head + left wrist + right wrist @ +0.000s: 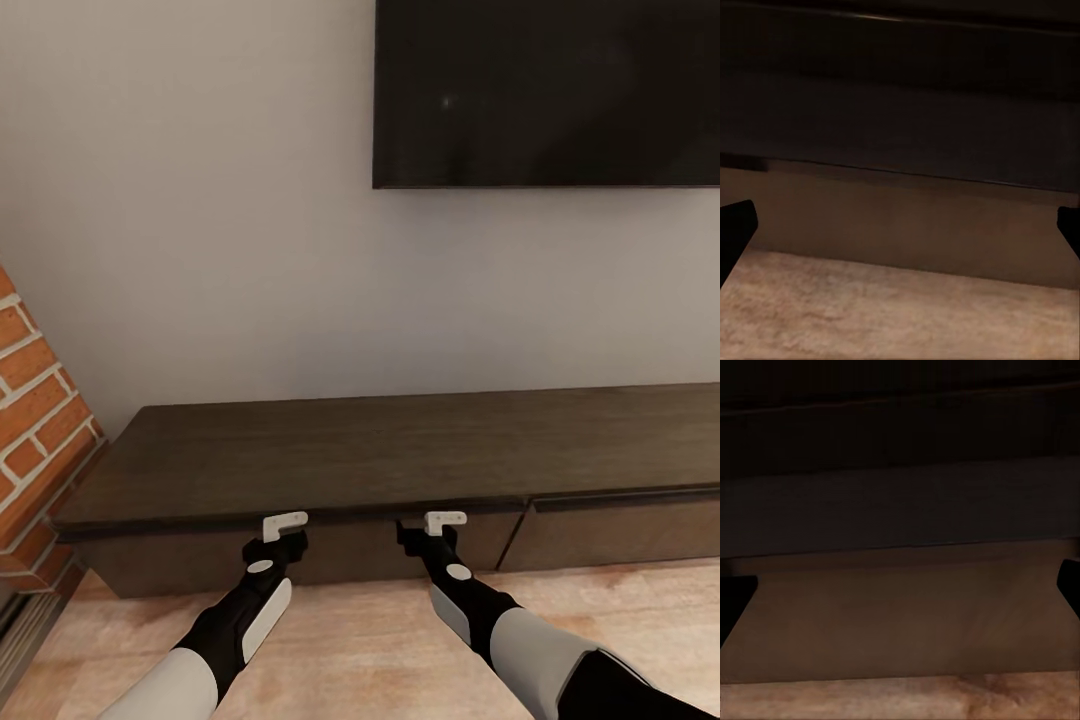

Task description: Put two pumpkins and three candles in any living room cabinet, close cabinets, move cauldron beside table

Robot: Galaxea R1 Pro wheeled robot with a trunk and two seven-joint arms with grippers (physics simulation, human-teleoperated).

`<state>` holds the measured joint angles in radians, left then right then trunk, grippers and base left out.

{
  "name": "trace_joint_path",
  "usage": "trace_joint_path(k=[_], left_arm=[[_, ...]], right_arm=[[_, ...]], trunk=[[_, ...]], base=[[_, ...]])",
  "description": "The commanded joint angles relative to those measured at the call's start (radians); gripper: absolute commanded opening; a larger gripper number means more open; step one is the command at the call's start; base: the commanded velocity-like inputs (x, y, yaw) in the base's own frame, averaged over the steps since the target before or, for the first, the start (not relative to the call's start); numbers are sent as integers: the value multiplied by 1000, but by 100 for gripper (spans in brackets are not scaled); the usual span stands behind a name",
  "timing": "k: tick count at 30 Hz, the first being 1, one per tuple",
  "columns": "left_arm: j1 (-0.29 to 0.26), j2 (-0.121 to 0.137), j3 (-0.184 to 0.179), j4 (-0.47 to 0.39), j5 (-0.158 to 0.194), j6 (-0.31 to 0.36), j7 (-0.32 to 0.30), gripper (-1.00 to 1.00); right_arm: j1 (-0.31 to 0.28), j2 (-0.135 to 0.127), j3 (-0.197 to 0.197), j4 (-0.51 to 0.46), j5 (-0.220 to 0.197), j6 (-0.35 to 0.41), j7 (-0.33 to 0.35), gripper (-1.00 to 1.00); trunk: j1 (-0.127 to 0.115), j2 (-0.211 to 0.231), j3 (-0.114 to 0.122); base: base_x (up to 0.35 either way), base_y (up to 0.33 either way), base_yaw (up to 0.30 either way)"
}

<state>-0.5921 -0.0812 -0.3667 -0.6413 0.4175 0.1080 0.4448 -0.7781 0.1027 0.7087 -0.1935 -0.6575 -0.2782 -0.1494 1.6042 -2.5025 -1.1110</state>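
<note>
Both grippers at the cabinet (400, 450) front, under the top's lip: left gripper (284, 527) at 7 o'clock, right gripper (444, 523) at 5. Both spread wide, holding nothing.

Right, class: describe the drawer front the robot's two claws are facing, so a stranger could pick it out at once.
Find the black TV screen on the grey wall; under it runs a long low dark-brown cabinet. Two drawer fronts share its face, split by a slanted seam. The one meant is the left drawer front, nearest the brick wall, with the left claw and right claw before it.
</note>
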Motion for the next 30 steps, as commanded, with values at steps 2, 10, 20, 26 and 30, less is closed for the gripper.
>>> trace_joint_path(k=[2, 10, 20, 26, 30], left_arm=[[0, 0, 0, 0, 0, 0, 0, 100], [0, 0, 0, 0, -1, 2, 0, 100], [0, 1, 4, 0, 2, 14, 1, 100], [-3, 1, 14, -9, 6, 185, 2, 100], [-13, 1, 16, -22, 7, 326, 2, 100]], right_arm=[[-3, 0, -12, 0, -1, -3, -1, 100], [-3, 0, -12, 0, -1, -3, -1, 100], [-3, 1, -16, 0, -2, 22, -3, 100], [-3, 1, -29, -13, -13, 205, -9, 100], [-3, 1, -76, -15, -14, 314, -9, 100]], trunk=[[0, 0, 0], [0, 0, 0], [0, 0, 0], [0, 0, 0], [0, 0, 0]], base=[[31, 0, 0], [-236, 0, 0], [-332, 0, 0], [-330, 0, 0], [-219, 0, 0]])
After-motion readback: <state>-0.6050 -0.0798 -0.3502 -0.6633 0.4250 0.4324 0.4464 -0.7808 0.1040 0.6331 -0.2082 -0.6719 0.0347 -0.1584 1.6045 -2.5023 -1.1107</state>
